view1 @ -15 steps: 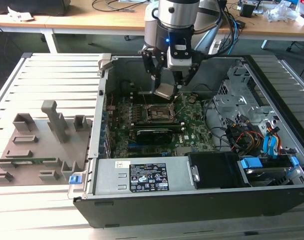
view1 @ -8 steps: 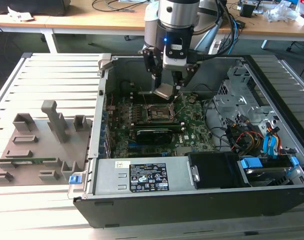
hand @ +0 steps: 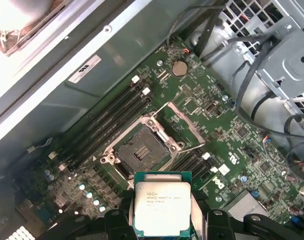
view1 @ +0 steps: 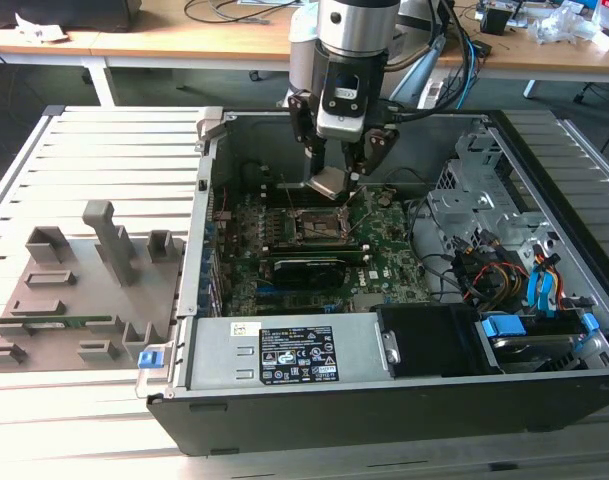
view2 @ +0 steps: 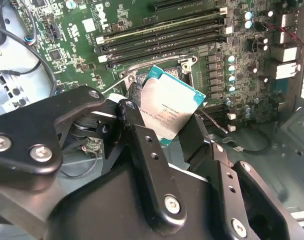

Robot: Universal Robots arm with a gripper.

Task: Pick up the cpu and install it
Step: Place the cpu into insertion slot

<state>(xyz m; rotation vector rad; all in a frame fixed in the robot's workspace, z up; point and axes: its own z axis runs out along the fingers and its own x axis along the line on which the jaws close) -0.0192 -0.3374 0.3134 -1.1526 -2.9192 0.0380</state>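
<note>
My gripper (view1: 336, 182) is shut on the cpu (view1: 327, 182), a flat square chip with a silvery top and a thin pale-green rim. It hangs tilted inside the open computer case, a little above the motherboard (view1: 384, 262). In both wrist views the cpu (hand: 160, 204) (view2: 169, 106) sits between the black fingers (view2: 142, 145). The open socket (hand: 141, 150), dark with a metal frame and its lid swung up, lies just beyond the chip. In the exterior view the socket (view1: 311, 226) is directly below the gripper.
Black memory slots (hand: 109, 120) flank the socket. A drive cage (view1: 474, 190) and cable bundles (view1: 474, 270) fill the case at the exterior view's right. A grey parts tray (view1: 74, 300) lies outside the case at the left. The case wall (view1: 199, 220) stands close by.
</note>
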